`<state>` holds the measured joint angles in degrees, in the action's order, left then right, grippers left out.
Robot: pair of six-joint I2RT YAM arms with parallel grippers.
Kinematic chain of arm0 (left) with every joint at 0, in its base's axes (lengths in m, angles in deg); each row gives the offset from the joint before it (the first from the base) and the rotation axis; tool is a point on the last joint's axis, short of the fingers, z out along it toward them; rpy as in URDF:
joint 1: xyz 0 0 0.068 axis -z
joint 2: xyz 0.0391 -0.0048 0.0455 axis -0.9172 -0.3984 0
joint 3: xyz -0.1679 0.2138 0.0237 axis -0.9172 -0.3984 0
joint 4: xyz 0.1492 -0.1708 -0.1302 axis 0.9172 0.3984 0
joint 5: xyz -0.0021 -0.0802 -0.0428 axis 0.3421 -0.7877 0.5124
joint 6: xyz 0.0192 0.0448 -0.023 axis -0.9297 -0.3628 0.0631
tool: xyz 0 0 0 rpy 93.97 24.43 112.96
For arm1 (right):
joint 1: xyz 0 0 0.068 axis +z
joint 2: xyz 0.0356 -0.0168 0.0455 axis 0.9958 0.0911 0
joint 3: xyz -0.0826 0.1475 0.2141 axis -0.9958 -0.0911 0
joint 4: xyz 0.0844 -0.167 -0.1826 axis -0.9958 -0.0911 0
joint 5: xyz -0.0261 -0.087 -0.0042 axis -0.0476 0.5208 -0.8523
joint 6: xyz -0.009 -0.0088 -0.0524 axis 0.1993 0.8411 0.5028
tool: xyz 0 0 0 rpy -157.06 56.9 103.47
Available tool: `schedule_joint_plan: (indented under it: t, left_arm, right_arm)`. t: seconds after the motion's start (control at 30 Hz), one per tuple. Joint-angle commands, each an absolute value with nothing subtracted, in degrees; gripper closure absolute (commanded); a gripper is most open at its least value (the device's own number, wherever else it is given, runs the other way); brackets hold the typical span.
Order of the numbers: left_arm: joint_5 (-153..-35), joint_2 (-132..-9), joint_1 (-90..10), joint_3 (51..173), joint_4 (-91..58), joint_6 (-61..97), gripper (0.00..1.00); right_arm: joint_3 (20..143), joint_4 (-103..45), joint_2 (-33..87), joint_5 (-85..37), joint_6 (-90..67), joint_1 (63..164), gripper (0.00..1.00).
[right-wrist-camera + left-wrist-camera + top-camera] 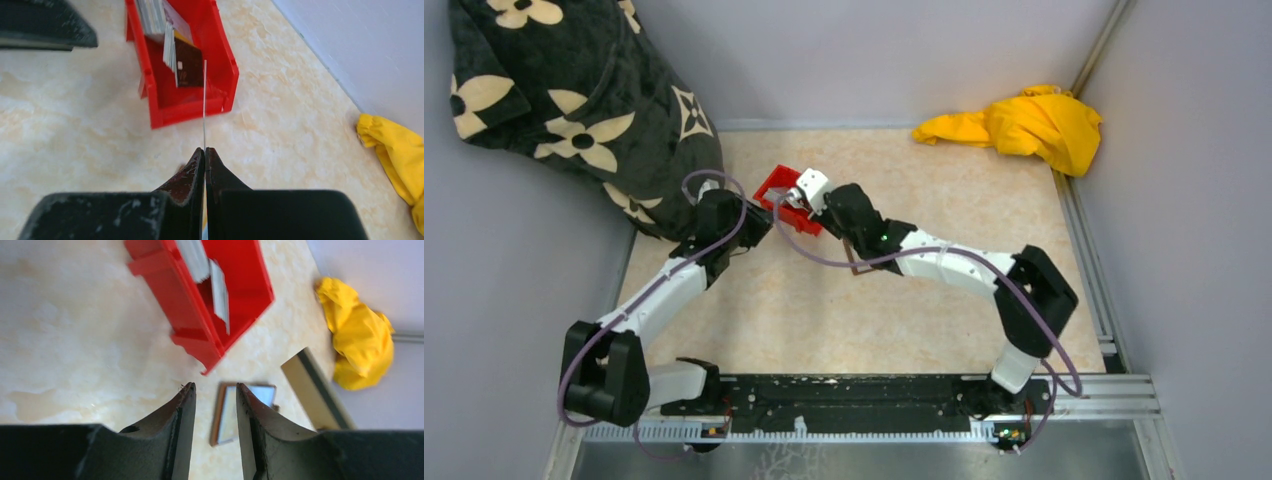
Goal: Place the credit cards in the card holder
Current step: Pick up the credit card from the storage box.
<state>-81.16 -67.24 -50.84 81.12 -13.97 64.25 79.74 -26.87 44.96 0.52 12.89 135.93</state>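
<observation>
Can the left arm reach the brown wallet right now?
Probably yes. The left gripper is open, and the brown wallet lies flat on the table just beyond its fingertips, nothing between them in the wrist view. The right arm hangs close above, though.

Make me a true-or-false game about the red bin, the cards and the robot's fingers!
1. The right fingers pinch a thin card seen edge-on. True.
2. The red bin is empty. False: several cards stand inside it.
3. The left fingers squeeze a card. False: they are apart with nothing between them.
4. A yellow cloth lies by the far right corner. True.
5. The brown wallet sits inside the red bin. False: it lies on the table, outside the bin.
</observation>
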Motion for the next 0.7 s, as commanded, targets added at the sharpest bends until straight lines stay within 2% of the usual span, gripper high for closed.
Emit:
schedule_joint_plan:
  t: [0.0,0.3,0.67]
  left_arm:
    - [-90.04,-63.17,-50.06,84.68,-9.42,65.38,0.57]
    - [-104.47,-61.55,-49.66,86.63,-9.14,69.63,0.56]
    - [-111.40,-61.95,-49.56,87.73,-8.50,71.55,0.55]
  right_arm:
    - [71.67,-19.07,33.83,5.96,13.47,140.54,1.00]
    - [63.60,-14.52,29.95,14.41,16.24,149.18,1.00]
    - [61.20,-9.01,30.89,17.53,20.93,151.78,1.00]
